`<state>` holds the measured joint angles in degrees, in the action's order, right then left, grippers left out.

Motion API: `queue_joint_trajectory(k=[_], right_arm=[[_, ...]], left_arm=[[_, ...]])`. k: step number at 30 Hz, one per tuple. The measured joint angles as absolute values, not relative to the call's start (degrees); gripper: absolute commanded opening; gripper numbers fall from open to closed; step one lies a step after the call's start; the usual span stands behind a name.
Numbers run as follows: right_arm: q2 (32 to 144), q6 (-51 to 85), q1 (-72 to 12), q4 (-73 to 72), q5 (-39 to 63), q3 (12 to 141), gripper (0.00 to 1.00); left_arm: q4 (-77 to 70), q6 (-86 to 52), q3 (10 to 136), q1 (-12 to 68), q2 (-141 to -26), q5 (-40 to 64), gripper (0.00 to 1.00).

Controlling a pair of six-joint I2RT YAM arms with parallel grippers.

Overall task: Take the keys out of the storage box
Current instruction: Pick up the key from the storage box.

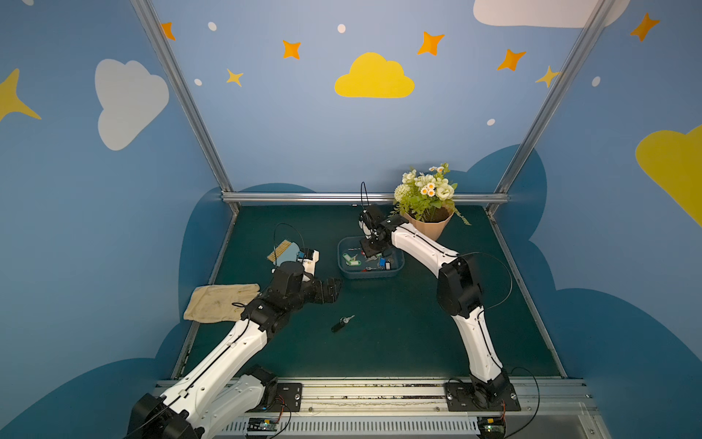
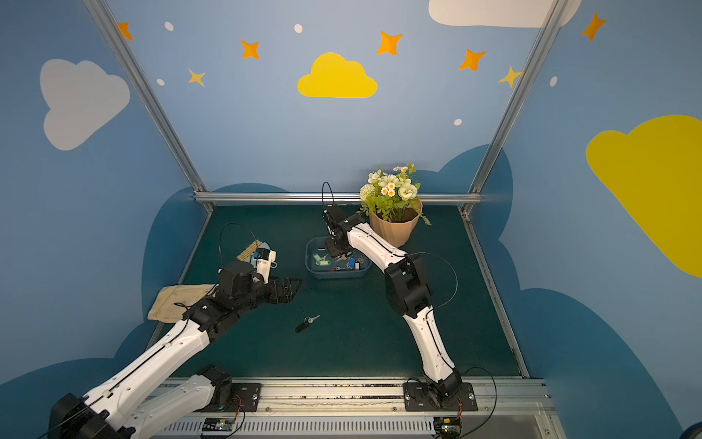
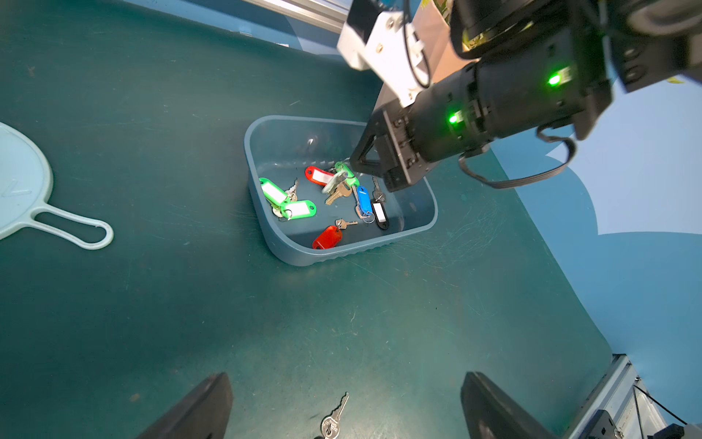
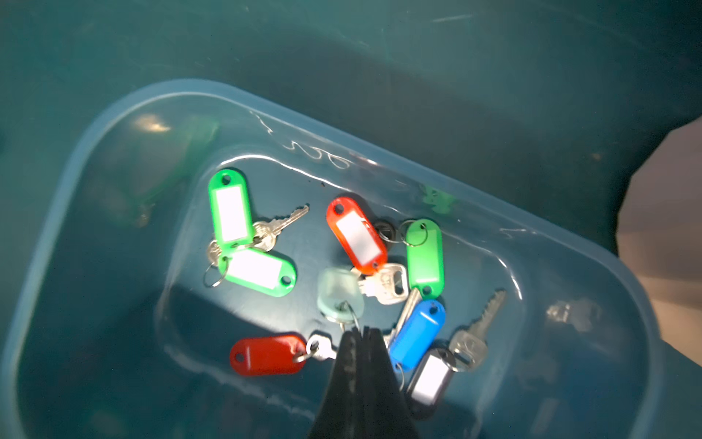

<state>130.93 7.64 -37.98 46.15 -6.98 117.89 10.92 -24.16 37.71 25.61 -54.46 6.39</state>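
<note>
The storage box [image 1: 370, 275] [image 2: 336, 276] is a shallow blue-grey tub on the green table, in front of the flowerpot. Inside it lie several keys [image 1: 353, 260] [image 3: 288, 203] with green, red, blue and black tags. My right gripper [image 4: 361, 331] [image 1: 370, 249] reaches down into the box and is shut on the ring of a key with a pale tag [image 4: 340, 290]. That tag looks blurred and sits slightly above the others. My left gripper [image 3: 345, 399] [image 1: 330, 290] hangs open left of the box, holding nothing. One key with a black tag [image 1: 343, 323] [image 2: 307, 324] lies on the table outside the box.
A peach flowerpot [image 1: 429, 228] with flowers stands right behind the box. A beige cloth [image 1: 220, 302] lies at the left edge. A light blue pan-shaped object [image 3: 22, 190] and a toothed tan piece [image 1: 280, 251] lie at the back left.
</note>
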Motion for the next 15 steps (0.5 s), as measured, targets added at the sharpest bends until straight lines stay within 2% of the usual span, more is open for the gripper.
queue_joint_trajectory(k=[10, 15], right_arm=[[123.8, 7.6, -37.4, 44.4, -3.4, 111.4, 0.00], [113.9, 7.6, -37.6, 42.1, -0.1, 102.0, 0.00]], left_arm=[[10.9, -24.2, 37.7, 25.6, -54.5, 6.7, 1.00], [10.7, -24.2, 37.7, 25.6, -54.5, 6.8, 1.00]])
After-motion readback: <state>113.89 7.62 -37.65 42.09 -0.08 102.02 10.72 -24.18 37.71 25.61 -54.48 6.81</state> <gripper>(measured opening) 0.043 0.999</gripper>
